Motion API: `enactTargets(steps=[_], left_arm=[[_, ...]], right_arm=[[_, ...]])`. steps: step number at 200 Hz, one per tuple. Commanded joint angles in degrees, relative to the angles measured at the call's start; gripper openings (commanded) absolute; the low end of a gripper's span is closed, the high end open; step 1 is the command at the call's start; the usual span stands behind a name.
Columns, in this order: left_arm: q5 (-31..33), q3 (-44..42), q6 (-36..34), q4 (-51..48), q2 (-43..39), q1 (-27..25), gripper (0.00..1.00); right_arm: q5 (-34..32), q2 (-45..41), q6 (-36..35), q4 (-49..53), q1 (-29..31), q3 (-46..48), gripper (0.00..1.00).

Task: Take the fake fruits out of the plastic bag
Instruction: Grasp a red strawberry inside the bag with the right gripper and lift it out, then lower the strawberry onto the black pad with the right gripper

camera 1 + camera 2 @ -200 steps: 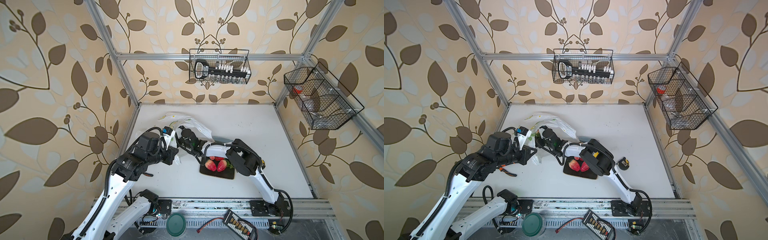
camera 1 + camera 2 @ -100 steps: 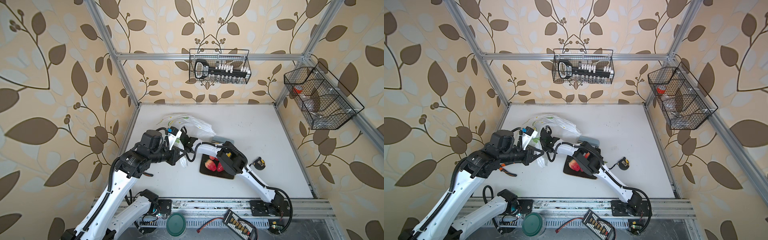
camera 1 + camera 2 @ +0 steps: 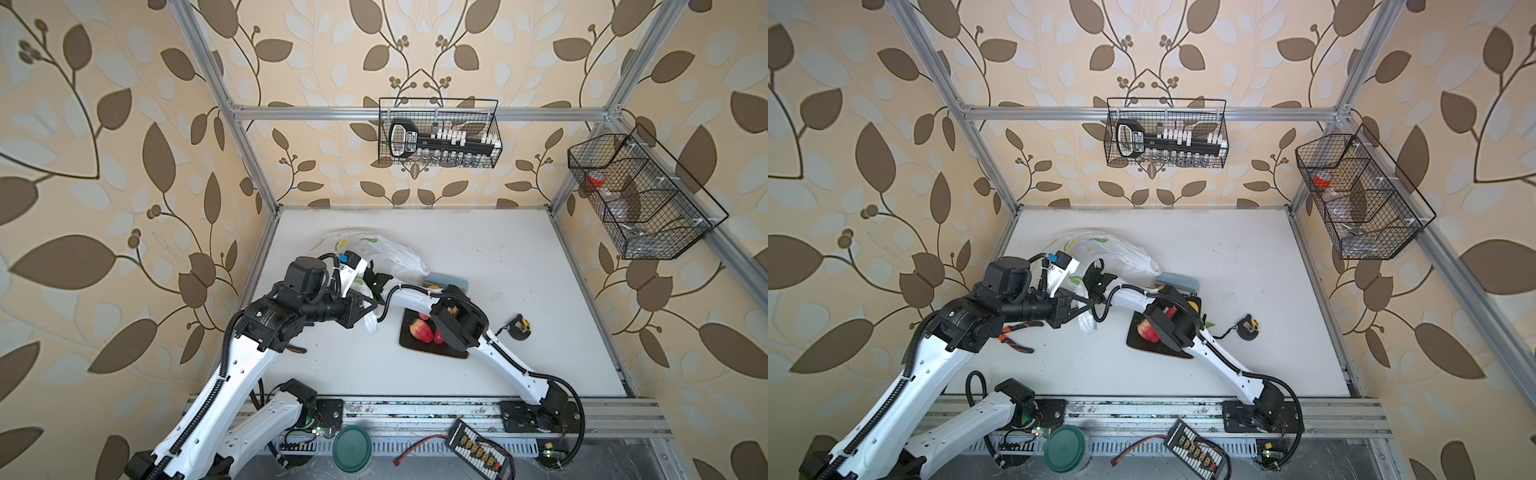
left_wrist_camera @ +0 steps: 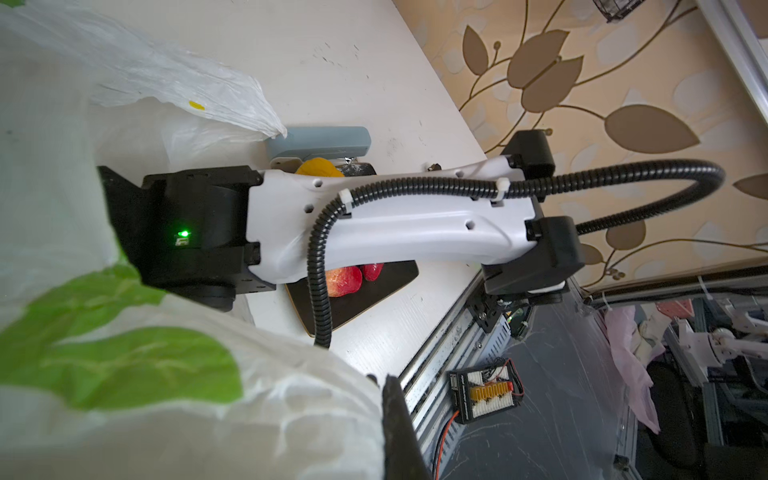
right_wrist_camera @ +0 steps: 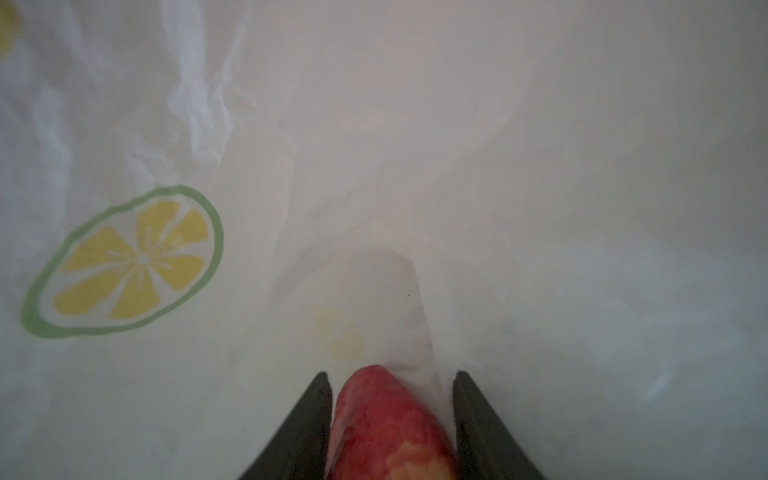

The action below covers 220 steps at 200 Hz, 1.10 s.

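The plastic bag point(image 3: 399, 253) point(image 3: 1125, 251) lies crumpled at the back left of the table. My left gripper point(image 3: 372, 309) point(image 4: 378, 377) is shut on the bag's edge and holds it up. My right gripper point(image 5: 391, 374) is inside the bag point(image 5: 374, 145), its fingers out of sight in both top views. Its fingers are closing on a red-yellow fake fruit point(image 5: 386, 424). A red-yellow fruit point(image 3: 420, 330) point(image 3: 1148, 331) and a red strawberry point(image 3: 438, 336) lie on the black tray point(image 3: 415, 353) under the right arm. A yellow fruit point(image 3: 1192, 306) point(image 4: 318, 168) sits behind the tray.
Orange-handled pliers point(image 3: 1013, 338) lie under my left arm. A grey-blue block point(image 3: 449, 282) sits behind the tray and a tape measure point(image 3: 519, 328) to its right. Wire baskets point(image 3: 438, 139) point(image 3: 640, 199) hang on the back and right walls.
My right arm has reached further left, deeper into the bag, and its jaws have narrowed around a fruit. My left gripper has kept its hold on the bag and lifted it slightly.
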State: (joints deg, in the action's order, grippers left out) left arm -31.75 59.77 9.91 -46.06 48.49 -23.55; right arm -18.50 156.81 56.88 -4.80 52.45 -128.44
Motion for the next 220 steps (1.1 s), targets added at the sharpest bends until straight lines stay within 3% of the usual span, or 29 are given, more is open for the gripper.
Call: enactTargets(steps=[1,40,83,160,220], left_arm=[[8.9,-1.8,5.1,-0.5,-1.6,0.3,0.0],[24.9,-5.3,15.3,-3.6,-3.9,0.2,0.0],[33.2,-6.7,19.7,-6.7,-5.1,0.2,0.0],[34.6,-8.9,22.0,-3.9,-5.8,0.3,0.0],[39.1,-8.7,26.9,4.7,-0.7,0.2,0.0]], right_arm=[[2.0,-2.1,-1.7,-0.5,-0.9,4.7,0.38],[5.3,-12.8,-3.9,-9.6,-1.2,19.1,0.34],[10.9,-22.3,-5.9,-15.4,-2.0,32.8,0.34],[18.4,-30.9,-5.6,-16.8,-2.2,43.0,0.33],[22.9,-41.9,-24.2,-8.2,-0.8,51.7,0.34]])
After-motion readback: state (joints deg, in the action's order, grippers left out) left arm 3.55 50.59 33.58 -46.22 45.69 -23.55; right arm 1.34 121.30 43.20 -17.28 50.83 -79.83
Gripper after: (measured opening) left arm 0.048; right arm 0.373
